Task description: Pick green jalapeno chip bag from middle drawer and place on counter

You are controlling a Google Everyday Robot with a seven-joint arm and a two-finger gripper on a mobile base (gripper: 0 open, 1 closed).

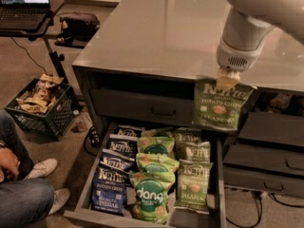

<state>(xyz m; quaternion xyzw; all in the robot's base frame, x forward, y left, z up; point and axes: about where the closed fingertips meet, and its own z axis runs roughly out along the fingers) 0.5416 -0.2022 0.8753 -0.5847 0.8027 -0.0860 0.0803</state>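
My gripper hangs from the white arm at the right, at the counter's front edge, shut on the top of an olive-green Kettle jalapeno chip bag. The bag hangs upright in the air above the right side of the open middle drawer, level with the counter's front face. The drawer holds dark blue Kettle bags on the left, bright green dang bags in the middle and more olive Kettle jalapeno bags on the right. The glossy grey counter spreads behind and left of the gripper.
A closed drawer with a bar handle sits above the open one. More dark drawers stand at the right. A black crate of snacks, a seated person's leg and shoe, and a laptop stand are at the left.
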